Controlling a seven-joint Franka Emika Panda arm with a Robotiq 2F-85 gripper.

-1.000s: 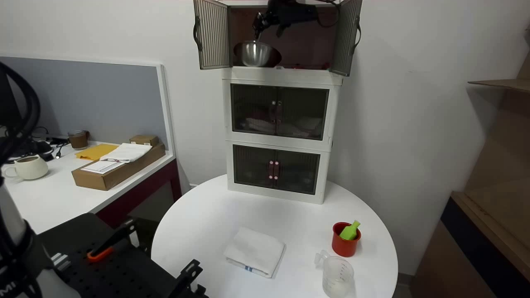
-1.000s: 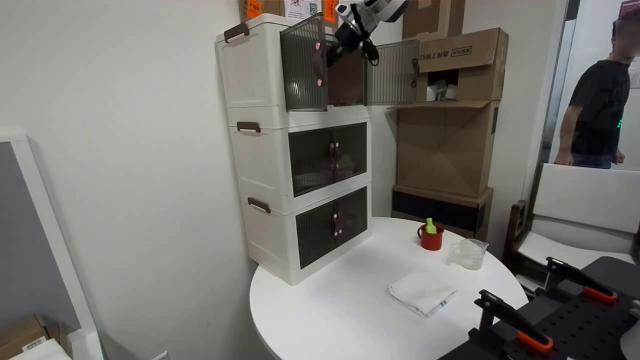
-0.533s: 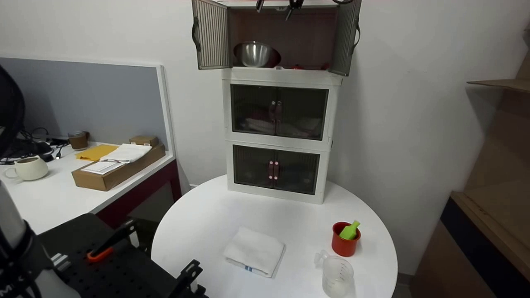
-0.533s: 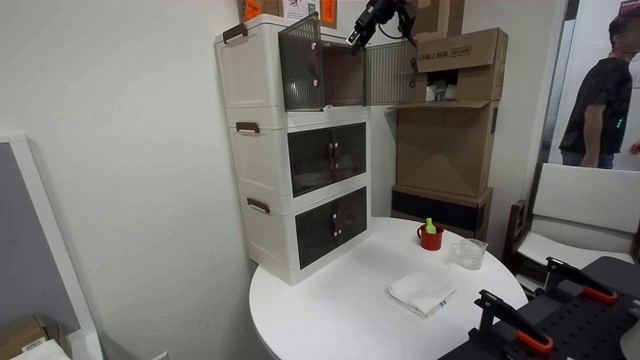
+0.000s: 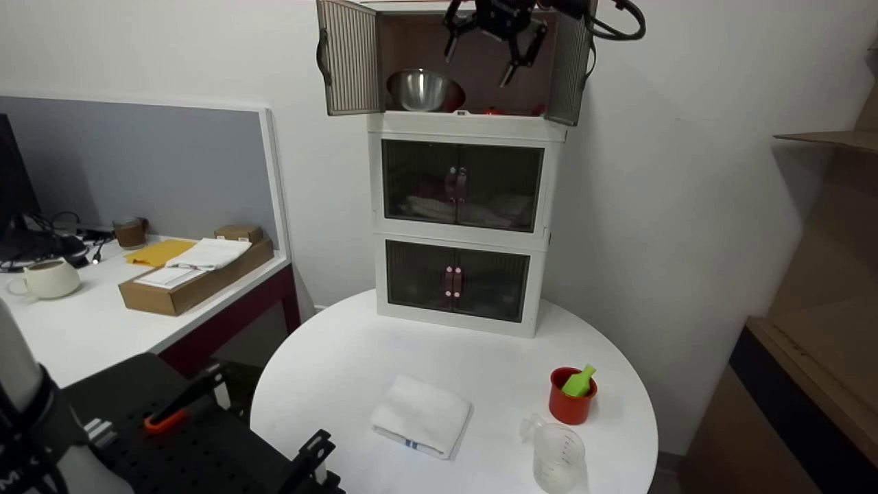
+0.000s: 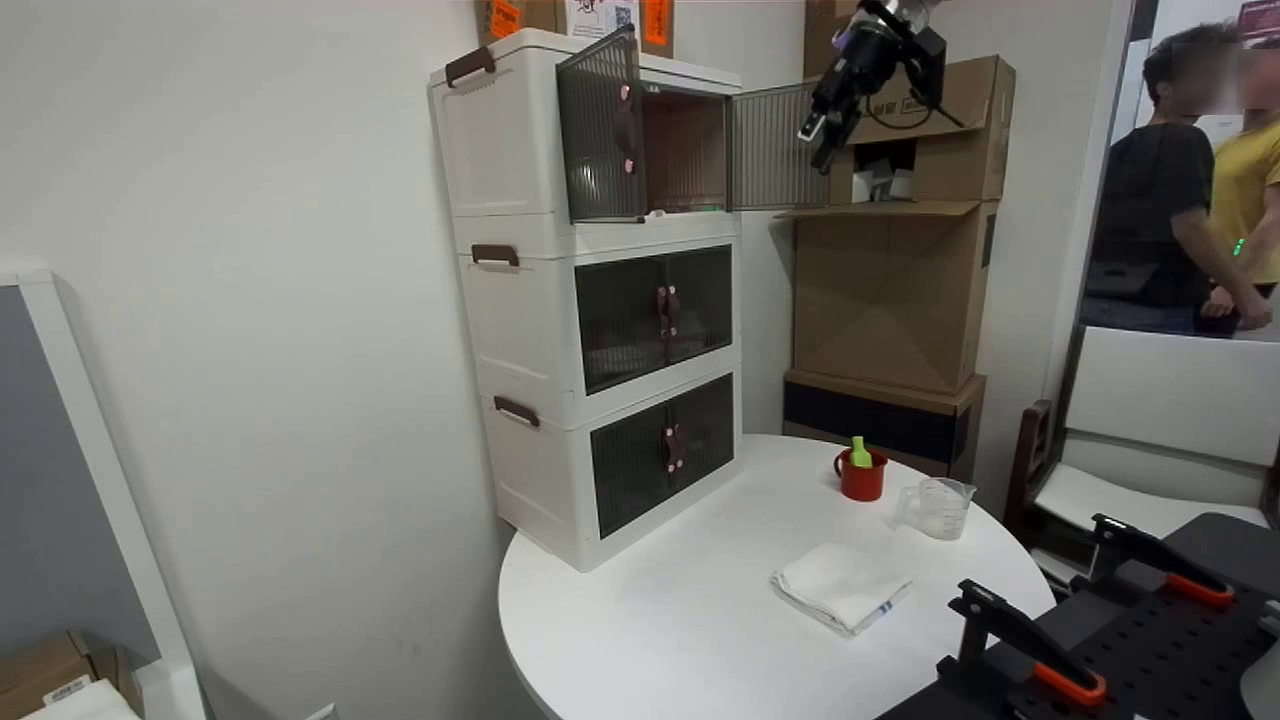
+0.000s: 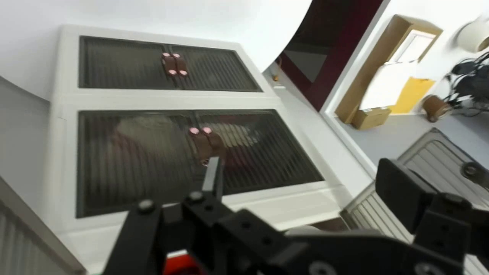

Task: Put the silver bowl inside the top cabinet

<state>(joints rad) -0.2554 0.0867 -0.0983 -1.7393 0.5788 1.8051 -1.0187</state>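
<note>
Fingers (image 5: pixel 508 73): spread well apart, nothing between them; by both exterior views the gripper (image 5: pixel 477 72) hangs outside, in front of the top cabinet (image 5: pixel 411 44).
Silver bowl (image 5: pixel 421 90): inside the top cabinet, looking upright, close to the bowl-side door (image 5: pixel 353 62); its contents cannot be seen, nor how near it stands to the sill (image 5: pixel 473 123).
Top cabinet: placing looks done; what seems left is backing the gripper away cleanly.
Opposite door (image 6: pixel 772 150): the likeliest snag. In an exterior view it lies behind the fingers, touching or apart cannot be told; fingers set this wide, drawn off sideways, could hook its edge and swing it.
Cable loop (image 5: pixel 643 24): hangs slack close to that door, so it could catch there and tug the cabinet.
Sill: if the bowl bulges past it, a door swinging in would strike the metal and tip it.
Round table (image 5: pixel 329 384): a bowl knocked loose could drop here, towards the folded cloth (image 5: pixel 422 417) or the red cup (image 5: pixel 571 401), spilling anything inside.
</note>
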